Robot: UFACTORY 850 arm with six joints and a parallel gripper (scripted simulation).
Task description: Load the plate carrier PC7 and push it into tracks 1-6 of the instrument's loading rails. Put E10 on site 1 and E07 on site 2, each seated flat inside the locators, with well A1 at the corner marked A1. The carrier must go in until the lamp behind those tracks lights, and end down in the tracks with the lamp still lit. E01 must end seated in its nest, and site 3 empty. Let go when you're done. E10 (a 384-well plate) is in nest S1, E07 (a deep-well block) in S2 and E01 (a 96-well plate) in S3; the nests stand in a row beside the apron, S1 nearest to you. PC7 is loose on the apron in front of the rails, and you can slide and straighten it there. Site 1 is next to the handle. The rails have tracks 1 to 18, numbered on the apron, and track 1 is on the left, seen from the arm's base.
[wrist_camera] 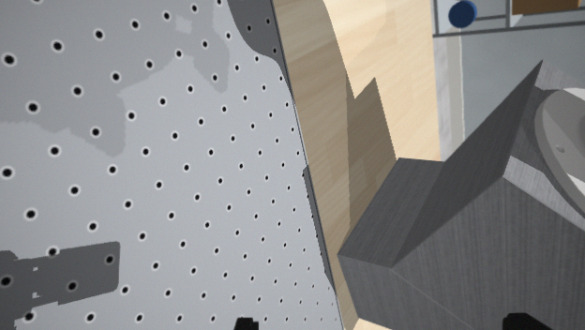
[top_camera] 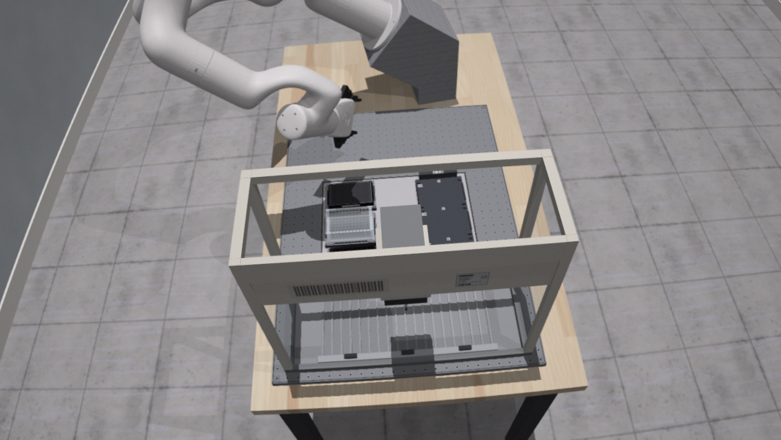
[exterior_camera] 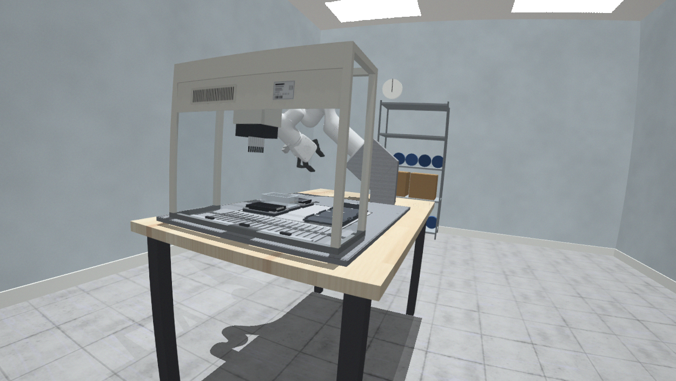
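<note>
My gripper point(top_camera: 348, 117) is open and empty. It hangs high over the perforated plate point(top_camera: 393, 134), between the arm's pedestal and the instrument frame; it also shows in the exterior view point(exterior_camera: 312, 157). In the wrist view only its fingertips show at the bottom edge point(wrist_camera: 382, 323). The dark carrier PC7 point(top_camera: 443, 209) lies loose on the apron, with its sites bare. In the nest row, black E10 point(top_camera: 349, 192) sits nearest the arm's base and the clear block E07 point(top_camera: 349, 226) sits behind it. E01 point(exterior_camera: 264, 207) is mostly hidden by the frame beam in the top view.
The cream instrument frame point(top_camera: 401, 257) spans the deck, with a pipetting head point(exterior_camera: 255, 130) hanging inside it. The loading rails point(top_camera: 407, 325) lie under it, with dark lamps at their far end. The grey pedestal point(wrist_camera: 469, 234) stands close beside the gripper. A shelf point(exterior_camera: 411, 151) stands behind the table.
</note>
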